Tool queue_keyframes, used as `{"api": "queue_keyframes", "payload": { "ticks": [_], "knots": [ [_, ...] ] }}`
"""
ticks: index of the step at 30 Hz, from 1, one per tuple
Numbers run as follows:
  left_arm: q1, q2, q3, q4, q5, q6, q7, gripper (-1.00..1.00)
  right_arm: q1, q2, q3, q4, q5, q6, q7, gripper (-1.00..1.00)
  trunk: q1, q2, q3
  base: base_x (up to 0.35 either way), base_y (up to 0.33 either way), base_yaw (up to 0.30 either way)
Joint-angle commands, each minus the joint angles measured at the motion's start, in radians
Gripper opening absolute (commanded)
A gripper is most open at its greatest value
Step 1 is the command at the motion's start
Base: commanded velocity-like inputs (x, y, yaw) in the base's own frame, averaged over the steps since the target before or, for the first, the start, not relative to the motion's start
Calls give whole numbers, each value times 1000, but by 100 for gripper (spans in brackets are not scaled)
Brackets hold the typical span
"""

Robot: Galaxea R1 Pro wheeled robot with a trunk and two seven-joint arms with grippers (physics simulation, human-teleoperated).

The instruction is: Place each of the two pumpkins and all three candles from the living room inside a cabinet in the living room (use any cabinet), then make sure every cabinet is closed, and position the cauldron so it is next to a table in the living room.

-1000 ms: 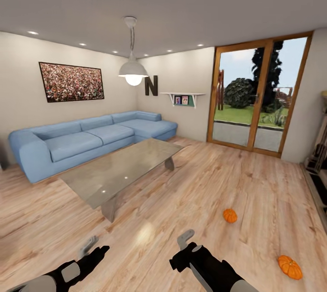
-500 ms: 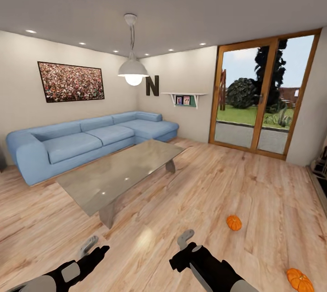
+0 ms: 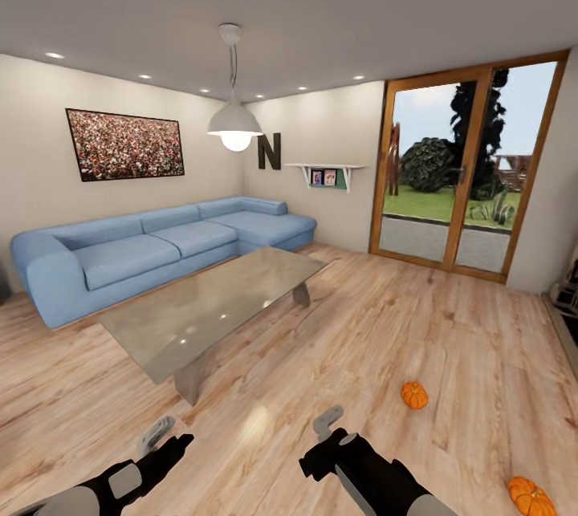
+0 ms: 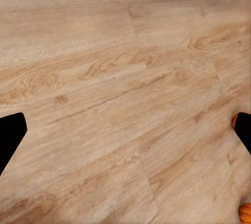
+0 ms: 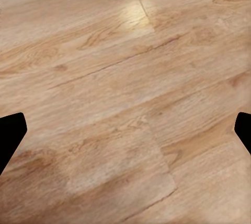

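Observation:
Two orange pumpkins lie on the wooden floor in the head view: one pumpkin (image 3: 414, 395) ahead and to the right of my right gripper (image 3: 325, 436), the other pumpkin (image 3: 531, 496) at the lower right corner. The low table (image 3: 217, 303) with a glossy grey-brown top stands ahead, left of centre. My left gripper (image 3: 164, 437) hangs over bare floor at the lower left. Both grippers are open and empty. In the left wrist view the left gripper (image 4: 125, 132) has its fingers wide apart, with an orange pumpkin (image 4: 246, 212) at the picture's edge. The right gripper (image 5: 125, 132) is likewise spread over floorboards. Candles, cauldron and cabinet are out of view.
A long blue corner sofa (image 3: 152, 247) lines the wall behind the table. A wood-framed glass door (image 3: 461, 179) is at the far right, with dark furniture (image 3: 567, 303) at the right edge. A pendant lamp (image 3: 235, 127) hangs above the table.
The whole picture has spread outward a little over the last second, so the camera moved. Arms, pumpkins and table have not moved themselves.

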Motion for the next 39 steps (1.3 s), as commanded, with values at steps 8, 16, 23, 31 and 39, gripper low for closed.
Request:
{"api": "queue_keyframes", "payload": {
  "ticks": [8, 16, 23, 31, 39],
  "knots": [
    [-1, 1, 0, 3, 11, 4, -5, 100, -1, -1, 5, -1, -10, 4, -2, 100, 0, -1, -1, 0, 0, 174],
    [-1, 1, 0, 3, 11, 4, -5, 100, -1, -1, 5, -1, -10, 4, -1, 100, 0, -1, -1, 67, -18, 22],
    [-1, 1, 0, 3, 11, 4, -5, 100, -1, -1, 5, -2, -10, 4, -1, 100, 0, -1, -1, 202, -84, 1],
    [-1, 1, 0, 3, 11, 4, -6, 100, -1, -1, 5, -1, -10, 4, -1, 100, 0, -1, -1, 38, -15, 0],
    [-1, 1, 0, 3, 11, 4, -5, 100, -1, -1, 5, -1, -10, 4, -1, 100, 0, -1, -1, 1, 0, 0]
  ]
}}
